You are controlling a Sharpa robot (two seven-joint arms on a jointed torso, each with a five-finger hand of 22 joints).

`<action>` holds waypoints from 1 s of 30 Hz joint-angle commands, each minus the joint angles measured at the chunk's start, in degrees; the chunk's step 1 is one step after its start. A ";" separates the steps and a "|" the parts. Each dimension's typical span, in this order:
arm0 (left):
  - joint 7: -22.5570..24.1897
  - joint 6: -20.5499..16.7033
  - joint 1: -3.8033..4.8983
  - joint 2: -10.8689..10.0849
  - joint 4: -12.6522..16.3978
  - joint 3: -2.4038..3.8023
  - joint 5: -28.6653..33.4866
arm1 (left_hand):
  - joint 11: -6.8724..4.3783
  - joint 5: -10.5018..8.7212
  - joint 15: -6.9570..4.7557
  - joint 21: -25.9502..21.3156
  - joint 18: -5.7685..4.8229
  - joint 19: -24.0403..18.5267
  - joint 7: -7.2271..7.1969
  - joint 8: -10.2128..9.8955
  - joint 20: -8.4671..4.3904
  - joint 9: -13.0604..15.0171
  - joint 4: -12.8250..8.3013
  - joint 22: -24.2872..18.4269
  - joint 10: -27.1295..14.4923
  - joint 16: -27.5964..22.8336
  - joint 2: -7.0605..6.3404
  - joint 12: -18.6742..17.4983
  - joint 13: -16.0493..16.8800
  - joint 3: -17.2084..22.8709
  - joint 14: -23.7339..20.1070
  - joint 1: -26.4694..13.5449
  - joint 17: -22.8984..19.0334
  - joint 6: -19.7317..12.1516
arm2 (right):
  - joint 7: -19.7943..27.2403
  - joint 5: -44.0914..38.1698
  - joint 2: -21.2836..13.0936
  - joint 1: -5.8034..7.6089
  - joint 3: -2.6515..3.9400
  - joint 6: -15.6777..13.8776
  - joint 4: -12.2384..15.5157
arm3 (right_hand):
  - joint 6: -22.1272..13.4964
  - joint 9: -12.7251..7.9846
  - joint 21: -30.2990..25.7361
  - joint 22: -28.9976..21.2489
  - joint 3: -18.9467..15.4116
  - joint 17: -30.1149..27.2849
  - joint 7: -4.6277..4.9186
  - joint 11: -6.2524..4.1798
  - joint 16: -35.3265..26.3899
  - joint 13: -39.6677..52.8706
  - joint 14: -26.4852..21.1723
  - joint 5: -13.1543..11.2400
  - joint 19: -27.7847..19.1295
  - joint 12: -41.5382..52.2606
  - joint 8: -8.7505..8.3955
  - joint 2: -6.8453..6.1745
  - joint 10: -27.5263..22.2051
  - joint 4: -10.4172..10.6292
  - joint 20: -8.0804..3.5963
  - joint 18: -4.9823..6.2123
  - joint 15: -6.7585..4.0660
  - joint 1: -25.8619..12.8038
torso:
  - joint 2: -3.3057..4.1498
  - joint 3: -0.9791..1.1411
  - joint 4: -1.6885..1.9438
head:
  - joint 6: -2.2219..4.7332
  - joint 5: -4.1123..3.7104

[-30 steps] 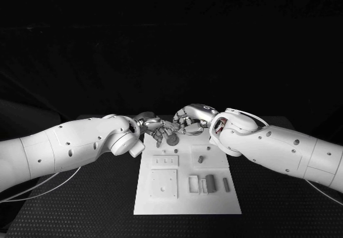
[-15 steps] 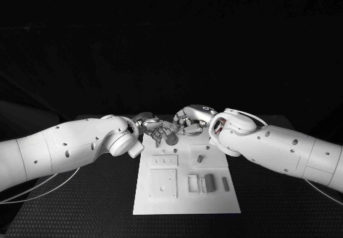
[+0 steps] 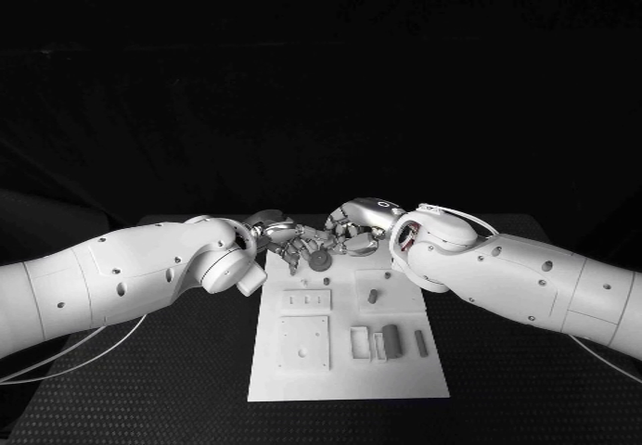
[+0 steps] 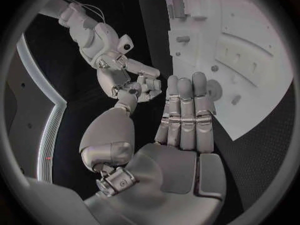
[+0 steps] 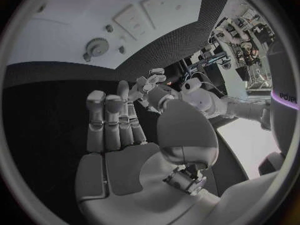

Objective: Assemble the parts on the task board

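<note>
**Head view.** Flat white rectangular task board (image 3: 402,380) on the black table (image 3: 121,389). The silver left hand (image 3: 288,239) and silver right hand (image 3: 359,227) meet over the board's far end, fingers close to one another. A small round grey toothed disc (image 3: 320,262) sits just beneath the left fingertips. Whether they touch it cannot be told here. A short grey upright peg (image 3: 375,297) stands mid-board, and oblong grey blocks (image 3: 392,340) stand nearer the robot.

**Left wrist view.** Left hand (image 4: 184,120): fingers straight and side by side, thumb well apart, nothing held. The toothed disc (image 4: 217,90) lies on the board beyond the fingertips, partly hidden by them.

**Right wrist view.** Right hand (image 5: 115,130): fingers extended together, thumb apart, nothing held. The toothed disc (image 5: 97,46) lies flat on the board, apart from this hand.

**Step, as judged.** Approach to the disc, with the pick-up not begun. The next move calls for a fingertip pinch on its thin rim without the two hands colliding. Its intended seat is too small to make out.
</note>
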 commanded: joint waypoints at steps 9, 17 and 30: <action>2.39 -0.69 0.01 0.02 0.71 0.06 2.56 | -0.06 -0.01 -0.36 -0.18 0.52 0.21 -0.02 0.06 -0.17 -0.02 -0.20 0.40 -0.21 0.63 1.77 -0.05 0.85 1.17 -0.20 3.48 -0.47 0.29 | -1.30 -2.24 0.87 -0.19 -0.43 1.78 -1.20 | 0.15 -0.03 -0.45 -0.10 -0.12 -0.11 0.46 0.04 0.11 0.01 0.10 0.11 0.09 -0.57 -0.30 0.05 0.05 0.25 -0.21 4.84 -0.37 -0.63 | 0.04 0.00 0.01 | -0.08 -0.17; 2.09 0.07 0.01 0.19 0.85 0.06 2.60 | -0.02 -0.03 -0.33 -0.33 0.40 0.22 0.02 -0.01 -0.15 -0.01 -0.19 0.54 -0.17 0.89 2.25 -0.25 1.20 1.47 -0.20 5.09 -0.74 0.38 | -1.59 -2.50 1.16 -0.38 -0.66 1.52 -1.52 | 0.16 -0.04 -0.50 -0.11 -0.08 -0.12 0.48 0.06 0.10 -0.03 0.10 0.11 0.09 -0.71 -0.34 0.15 -0.02 0.28 -0.21 4.84 -0.35 -0.71 | 0.06 0.05 0.08 | -0.14 -0.17; 0.66 0.39 0.01 0.53 0.72 0.05 2.61 | 0.02 -0.03 -0.30 -0.46 0.31 0.25 0.08 -0.14 -0.13 -0.04 -0.03 0.60 -0.17 1.01 2.08 -0.44 1.39 0.96 -0.26 4.62 -0.97 0.33 | -1.48 -2.51 1.16 -0.43 -0.66 0.88 -0.87 | 0.15 -0.05 -0.52 -0.11 -0.05 -0.13 0.49 0.07 0.10 -0.05 0.12 0.11 0.11 -0.80 -0.39 0.16 -0.02 0.24 -0.23 4.84 -0.35 -0.73 | 0.08 0.16 -0.01 | -0.24 -0.15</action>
